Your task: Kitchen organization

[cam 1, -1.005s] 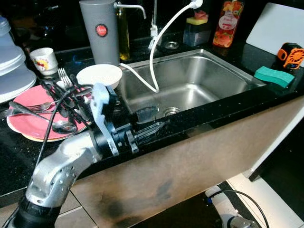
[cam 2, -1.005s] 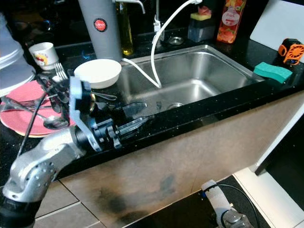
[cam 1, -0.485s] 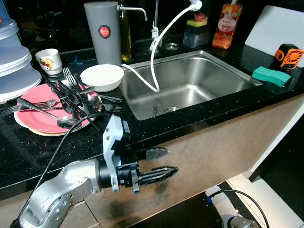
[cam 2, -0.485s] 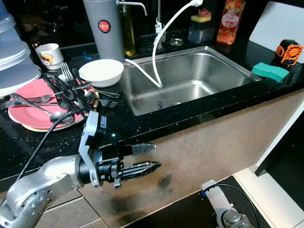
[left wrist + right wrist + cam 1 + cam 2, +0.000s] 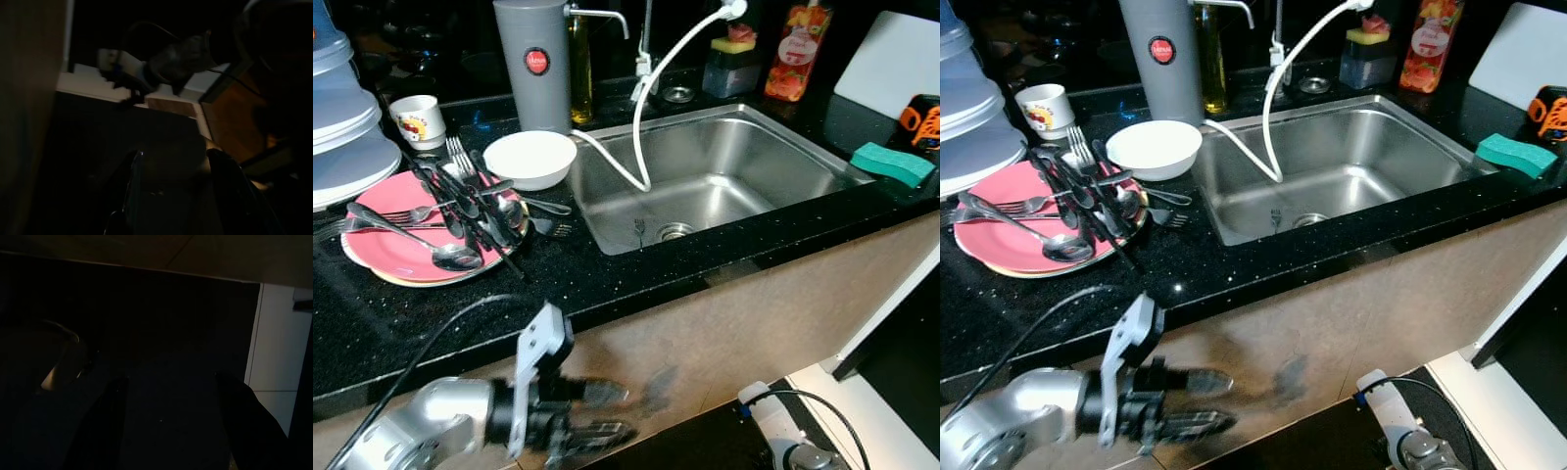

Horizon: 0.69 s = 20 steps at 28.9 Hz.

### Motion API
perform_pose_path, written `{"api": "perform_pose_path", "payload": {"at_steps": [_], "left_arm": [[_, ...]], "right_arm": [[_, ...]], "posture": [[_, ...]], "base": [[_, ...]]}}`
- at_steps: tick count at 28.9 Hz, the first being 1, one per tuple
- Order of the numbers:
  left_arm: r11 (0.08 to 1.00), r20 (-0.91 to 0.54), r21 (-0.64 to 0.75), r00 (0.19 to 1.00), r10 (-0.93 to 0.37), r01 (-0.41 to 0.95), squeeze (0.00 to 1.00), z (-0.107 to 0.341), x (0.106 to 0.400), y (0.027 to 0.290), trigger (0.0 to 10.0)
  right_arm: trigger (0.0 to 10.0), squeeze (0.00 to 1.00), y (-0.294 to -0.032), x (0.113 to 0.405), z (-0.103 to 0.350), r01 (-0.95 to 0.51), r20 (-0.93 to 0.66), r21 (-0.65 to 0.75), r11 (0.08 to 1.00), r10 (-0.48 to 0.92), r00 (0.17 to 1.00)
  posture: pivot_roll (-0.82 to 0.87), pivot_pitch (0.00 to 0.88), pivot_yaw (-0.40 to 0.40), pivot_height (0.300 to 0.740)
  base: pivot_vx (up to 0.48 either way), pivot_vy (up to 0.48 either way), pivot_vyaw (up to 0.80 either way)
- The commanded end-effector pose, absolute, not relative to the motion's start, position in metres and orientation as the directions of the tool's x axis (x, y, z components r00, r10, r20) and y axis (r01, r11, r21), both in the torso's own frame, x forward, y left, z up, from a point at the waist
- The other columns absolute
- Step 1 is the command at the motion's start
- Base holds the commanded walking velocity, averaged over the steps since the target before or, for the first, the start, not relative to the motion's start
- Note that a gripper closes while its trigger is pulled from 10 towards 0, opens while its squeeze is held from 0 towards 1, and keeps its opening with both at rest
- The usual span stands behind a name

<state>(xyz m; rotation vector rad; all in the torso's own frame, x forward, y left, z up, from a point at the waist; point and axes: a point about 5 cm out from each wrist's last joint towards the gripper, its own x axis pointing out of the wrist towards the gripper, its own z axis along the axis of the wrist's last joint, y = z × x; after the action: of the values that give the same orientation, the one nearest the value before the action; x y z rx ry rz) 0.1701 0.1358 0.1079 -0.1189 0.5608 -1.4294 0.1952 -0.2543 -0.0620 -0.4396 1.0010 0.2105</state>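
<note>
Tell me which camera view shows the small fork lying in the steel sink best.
The left eye view: the small fork lies unobstructed on the steel sink floor beside the drain. The right eye view shows it too, equally small. Both wrist views are dark and face the floor.

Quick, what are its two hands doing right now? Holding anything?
Left hand: open, holding nothing, low in front of the cabinet below the counter.
Right hand: open, holding nothing.

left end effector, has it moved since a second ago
Yes. The left end effector was over the counter edge by the sink; now it hangs lower, in front of the cabinet.
</note>
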Motion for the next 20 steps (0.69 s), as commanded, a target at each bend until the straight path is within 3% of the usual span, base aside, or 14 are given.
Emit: {"api": "perform_pose_path", "payload": {"at_steps": [1,15,20], "left_arm": [[0.141,-0.33,-0.386,0.007,-0.944,0.912,0.0,0.108,0.167,0.139,10.0],[0.13,-0.347,-0.367,-0.006,-0.938,0.921,0.0,0.104,0.165,0.142,10.0],[0.213,-0.412,-0.384,0.04,-0.91,0.898,0.0,0.087,0.172,0.157,10.0]], "right_arm": [[10.0,0.0,-0.255,0.194,-0.063,-0.362,-0.85,-0.26,0.895,-0.035,0.525],[10.0,0.0,-0.254,0.194,-0.063,-0.361,-0.85,-0.258,0.896,-0.033,0.525],[10.0,0.0,-0.252,0.195,-0.063,-0.362,-0.849,-0.257,0.896,-0.03,0.528]], "posture": [[0.05,0.0,0.031,0.74],[0.05,0.0,0.031,0.74],[0.05,0.0,0.035,0.74]], "base": [[0.0,0.0,0.0],[-0.301,0.0,0.0],[-0.329,0.0,0.0]]}}
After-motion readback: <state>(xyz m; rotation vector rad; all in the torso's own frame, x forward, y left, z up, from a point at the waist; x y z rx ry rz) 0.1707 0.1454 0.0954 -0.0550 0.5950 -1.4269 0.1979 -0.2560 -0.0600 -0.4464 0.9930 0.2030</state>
